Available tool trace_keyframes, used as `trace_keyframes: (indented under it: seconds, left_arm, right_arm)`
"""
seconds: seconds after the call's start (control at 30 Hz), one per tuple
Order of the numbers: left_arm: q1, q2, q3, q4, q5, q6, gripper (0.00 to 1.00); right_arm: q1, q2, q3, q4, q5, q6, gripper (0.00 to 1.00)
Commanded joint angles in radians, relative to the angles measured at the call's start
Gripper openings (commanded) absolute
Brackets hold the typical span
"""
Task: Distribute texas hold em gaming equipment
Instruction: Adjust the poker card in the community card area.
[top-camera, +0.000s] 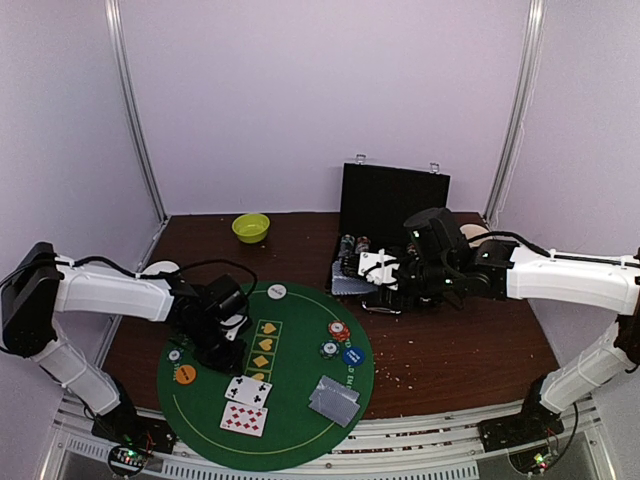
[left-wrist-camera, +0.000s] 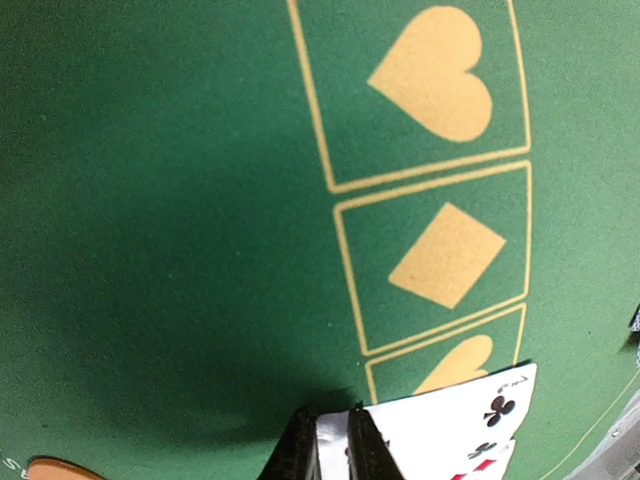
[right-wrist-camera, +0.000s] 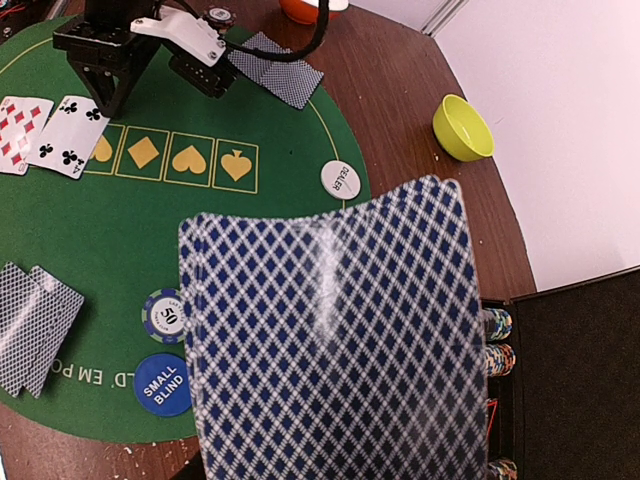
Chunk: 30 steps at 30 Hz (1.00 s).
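The left gripper (left-wrist-camera: 335, 442) hangs low over the green poker mat (left-wrist-camera: 150, 200), its jaws drawn narrow just beside a face-up club card (left-wrist-camera: 495, 410); whether they pinch anything I cannot tell. The right gripper (top-camera: 384, 284) is clamped on a deck of blue-diamond-backed playing cards (right-wrist-camera: 330, 340), held at the mat's far-right edge near the open black case (top-camera: 393, 200). A poker chip (right-wrist-camera: 164, 316), the blue small-blind button (right-wrist-camera: 162, 384) and the white dealer button (right-wrist-camera: 340, 180) lie on the mat.
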Motion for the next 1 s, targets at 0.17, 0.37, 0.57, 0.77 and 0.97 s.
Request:
trace_keyframes:
  seconds: [0.17, 0.37, 0.57, 0.77, 0.97]
  left_arm:
    - [-0.014, -0.029, -0.025, -0.037, 0.019, -0.035, 0.15]
    - [-0.015, -0.084, -0.033, -0.04, -0.016, -0.08, 0.2]
    - [0.004, -0.169, 0.011, -0.118, -0.132, -0.095, 0.23]
    - [0.012, -0.18, -0.102, -0.133, -0.086, -0.095, 0.19]
    - [0.007, -0.182, -0.128, -0.079, -0.041, -0.096, 0.15]
  right_arm:
    - [-0.002, -0.015, 0.004, 0.001, -0.005, -0.004, 0.48]
    - [-0.002, -0.014, 0.006, -0.003, -0.005, -0.005, 0.48]
    - [-0.003, -0.007, 0.006, -0.005, -0.012, -0.005, 0.48]
    - [-0.003, -0.015, 0.008, -0.005, -0.01, -0.007, 0.48]
    - [-0.003, -0.011, 0.007, -0.004, -0.014, -0.005, 0.48]
